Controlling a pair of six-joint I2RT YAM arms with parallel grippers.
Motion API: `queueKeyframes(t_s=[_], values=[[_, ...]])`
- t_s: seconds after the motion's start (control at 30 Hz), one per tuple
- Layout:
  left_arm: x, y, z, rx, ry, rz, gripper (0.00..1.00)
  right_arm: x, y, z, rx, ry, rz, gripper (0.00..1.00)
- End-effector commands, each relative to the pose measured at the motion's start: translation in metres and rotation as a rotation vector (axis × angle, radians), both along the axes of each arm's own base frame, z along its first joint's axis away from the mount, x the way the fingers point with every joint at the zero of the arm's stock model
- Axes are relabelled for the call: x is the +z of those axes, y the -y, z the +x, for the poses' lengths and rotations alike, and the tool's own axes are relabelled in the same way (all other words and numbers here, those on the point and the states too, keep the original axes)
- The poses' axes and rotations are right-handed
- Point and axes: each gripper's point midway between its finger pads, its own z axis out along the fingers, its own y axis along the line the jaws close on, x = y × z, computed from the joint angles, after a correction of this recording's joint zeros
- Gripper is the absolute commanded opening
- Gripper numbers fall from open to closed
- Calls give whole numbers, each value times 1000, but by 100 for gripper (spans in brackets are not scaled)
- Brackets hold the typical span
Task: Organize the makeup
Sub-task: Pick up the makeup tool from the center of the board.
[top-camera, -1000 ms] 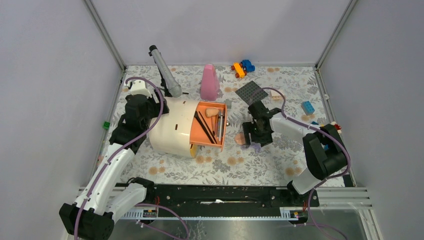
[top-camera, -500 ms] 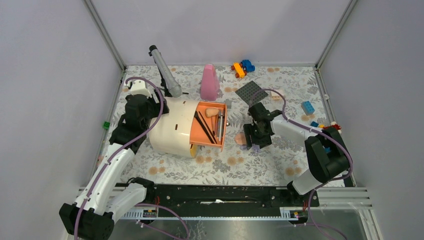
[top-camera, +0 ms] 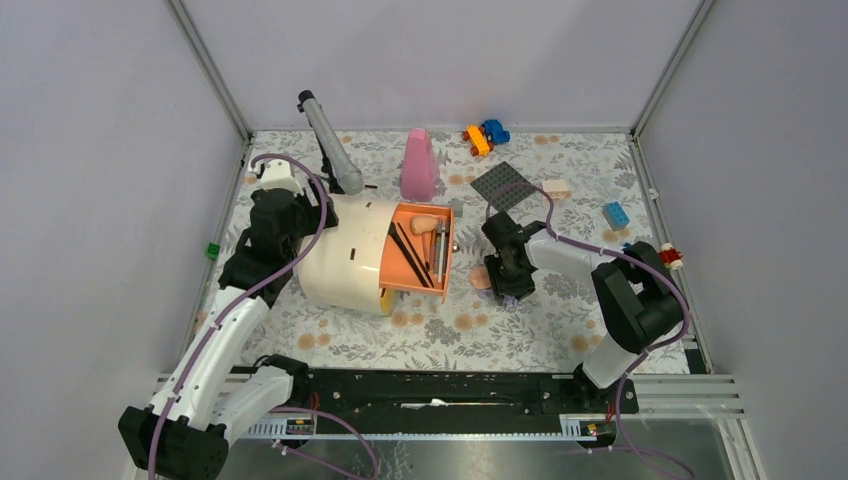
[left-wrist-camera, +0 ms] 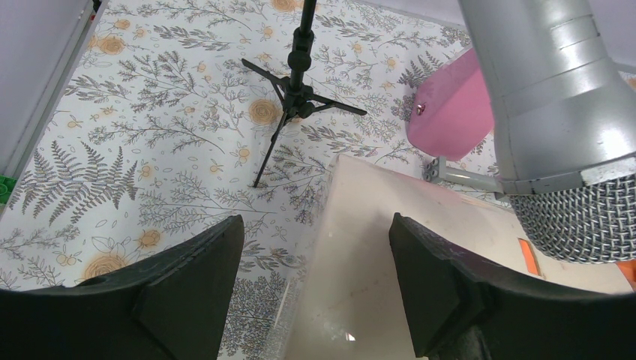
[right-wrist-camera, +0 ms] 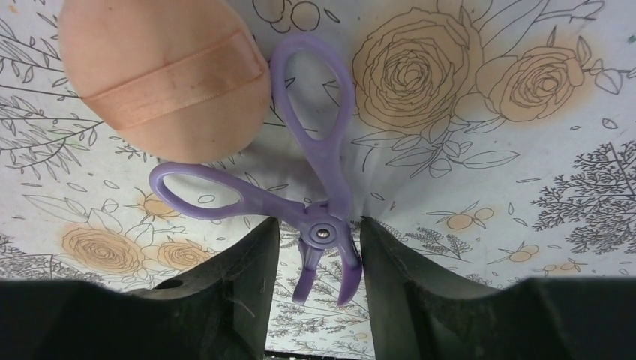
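The purple curler [right-wrist-camera: 323, 225] lies flat on the surface [right-wrist-camera: 465, 172] beside the puff [right-wrist-camera: 161, 75], one loop touching it, long axis running away from the right gripper [right-wrist-camera: 319, 244], loops outward, head toward the wrist. The jaws stand narrow either side of its hinge, a slight gap showing. From above, the gripper partly hides it. The left gripper [left-wrist-camera: 315, 255]'s jaws stand wide astride the case [left-wrist-camera: 375, 285] edge.

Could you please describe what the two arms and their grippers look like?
Both the left arm and right arm have white link shells between chunky black joints, with a purple cable looped along each. The left gripper and right gripper carry broad, matte black, wedge-shaped fingers. No markings are legible.
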Motion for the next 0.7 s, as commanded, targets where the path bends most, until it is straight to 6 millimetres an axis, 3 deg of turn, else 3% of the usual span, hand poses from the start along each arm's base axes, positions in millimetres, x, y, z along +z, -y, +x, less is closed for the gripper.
queueKeyframes(t_s=[0.0, 0.4, 0.57, 0.67], values=[[-13, -1, -5, -16, -65, 24, 78, 3, 0, 9, 10, 35, -53, 49], [-13, 0, -5, -17, -63, 23, 78, 18, -5, 18, -20, 104, -23, 25], [-13, 0, -5, -17, -63, 23, 78, 35, -5, 21, -37, 143, -9, 25], [-13, -1, -5, -16, -63, 23, 78, 55, -6, 25, -48, 186, 7, 25]])
